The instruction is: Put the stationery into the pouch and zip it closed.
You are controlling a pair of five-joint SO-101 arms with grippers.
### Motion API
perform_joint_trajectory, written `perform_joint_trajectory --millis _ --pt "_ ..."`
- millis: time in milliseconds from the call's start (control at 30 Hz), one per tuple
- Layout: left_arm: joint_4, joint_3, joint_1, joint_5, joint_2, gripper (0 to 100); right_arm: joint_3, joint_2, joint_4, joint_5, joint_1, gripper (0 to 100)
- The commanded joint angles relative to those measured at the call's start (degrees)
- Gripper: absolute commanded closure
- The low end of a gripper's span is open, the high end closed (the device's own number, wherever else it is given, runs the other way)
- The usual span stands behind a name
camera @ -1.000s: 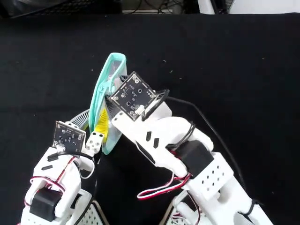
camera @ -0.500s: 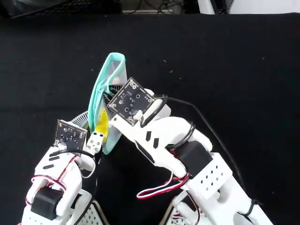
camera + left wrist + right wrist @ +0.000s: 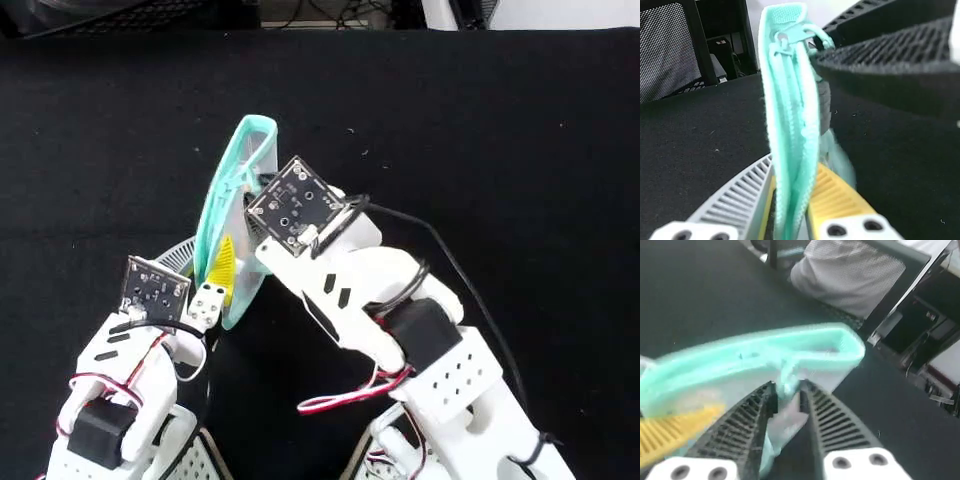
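the pouch (image 3: 225, 195), mint green with a paler side panel, is held upright over the black table (image 3: 500, 150), zip edge uppermost, and is stretched between the two arms (whether its lower edge rests on the cloth cannot be told). its near end is grasped by the left gripper (image 3: 205, 262), whose grey and yellow fingers are clenched on the fabric from either side. in the left wrist view the pouch (image 3: 790, 125) is seen running away from the left gripper (image 3: 792, 172), with the two zip tapes lying side by side along the top edge. the zip pull (image 3: 790, 37) is found close to the far end, with its tab turned towards a black ribbed finger. the right gripper (image 3: 258, 190) is placed at that far part of the pouch, on the side facing its own arm. in the right wrist view the right gripper (image 3: 788, 387) is shown with its black fingers drawn nearly together, and the zip pull (image 3: 788, 371) is pinched between their tips just under the green edge of the pouch (image 3: 755, 352). a yellow finger of the left gripper is glimpsed further along that edge. a black cable (image 3: 455, 275) is looped beside the right arm.
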Motion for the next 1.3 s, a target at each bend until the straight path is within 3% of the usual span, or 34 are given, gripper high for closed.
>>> perform_joint_trajectory --millis 0,567,933,1267 --pt "0.62 0.75 0.4 0.62 0.18 95 -0.22 -0.13 0.35 0.18 -0.35 85.3" --pt "3.52 -1.63 0.48 0.62 0.18 95 -1.19 0.22 -6.07 -4.22 -0.53 85.4" --pt "3.43 -1.54 0.4 0.44 0.18 95 -3.3 -0.04 1.05 -4.13 -5.01 85.0" --pt "3.34 -1.54 0.31 0.53 0.18 95 -3.65 -0.04 -3.96 -4.04 -4.92 85.2"
